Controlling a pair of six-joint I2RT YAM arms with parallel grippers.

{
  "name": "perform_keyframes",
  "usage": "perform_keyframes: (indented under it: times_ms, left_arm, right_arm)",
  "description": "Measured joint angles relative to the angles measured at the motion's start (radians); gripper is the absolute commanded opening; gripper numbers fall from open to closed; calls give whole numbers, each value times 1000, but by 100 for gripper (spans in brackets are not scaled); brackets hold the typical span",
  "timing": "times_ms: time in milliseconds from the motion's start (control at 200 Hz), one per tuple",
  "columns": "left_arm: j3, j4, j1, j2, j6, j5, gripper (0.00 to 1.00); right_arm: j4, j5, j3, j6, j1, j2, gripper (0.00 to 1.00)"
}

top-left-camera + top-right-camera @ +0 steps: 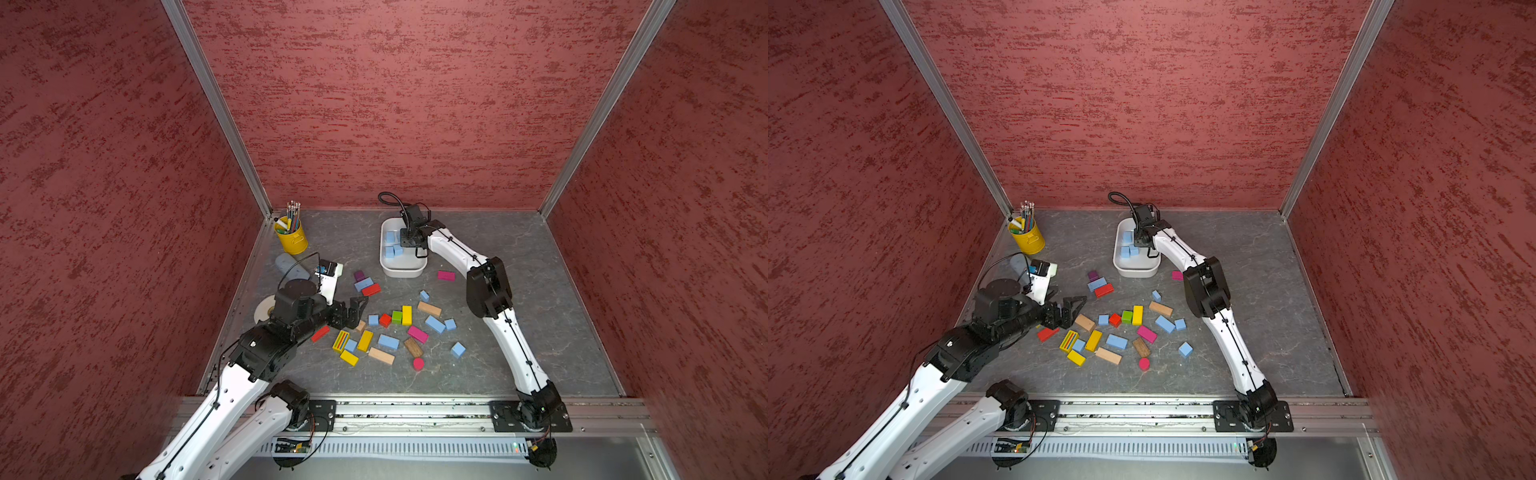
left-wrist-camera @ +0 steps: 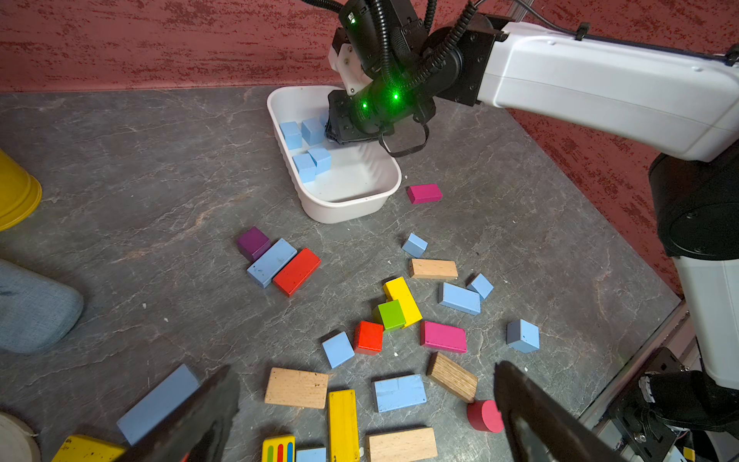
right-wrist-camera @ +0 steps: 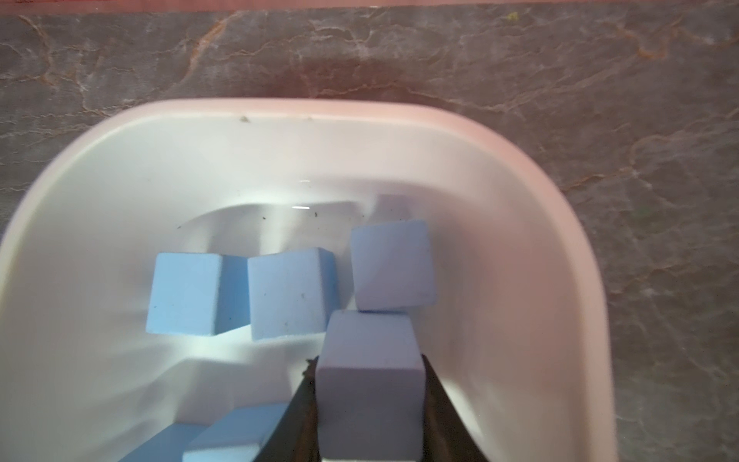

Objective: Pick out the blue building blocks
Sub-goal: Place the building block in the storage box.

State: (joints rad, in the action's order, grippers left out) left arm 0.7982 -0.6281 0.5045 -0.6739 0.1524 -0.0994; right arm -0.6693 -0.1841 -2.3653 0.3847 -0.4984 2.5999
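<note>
Both top views: right gripper [image 1: 405,244] hangs over the white tub [image 1: 401,272] by the far edge of the table [image 1: 519,257]; loose blue blocks [image 1: 388,342] lie mid-table. Left wrist: left gripper [image 2: 362,372] gapes, empty. Right wrist: its jaws pinch a blue cube [image 3: 370,384] across opposite flat faces, the proper hold; judged light, rigid, smooth.

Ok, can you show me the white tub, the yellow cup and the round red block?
white tub [image 1: 402,271]: in a top view, on its near wall.
yellow cup [image 1: 293,242]: in a top view, on its side.
round red block [image 1: 418,363]: in a top view, on its round face.
</note>
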Motion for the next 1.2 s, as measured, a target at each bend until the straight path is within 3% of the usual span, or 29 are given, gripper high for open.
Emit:
perform_keyframes:
  times_ms: [591, 992, 1197]
  left_arm:
    - [0, 0, 0, 20, 0, 0, 100]
    - [0, 0, 0, 21, 0, 0, 100]
    - [0, 0, 0, 22, 1, 0, 99]
  right_arm:
    - [-10, 22, 28, 8, -18, 0, 21]
    - [-6, 26, 58, 12, -25, -12, 42]
    - [-8, 26, 61, 16, -27, -34, 47]
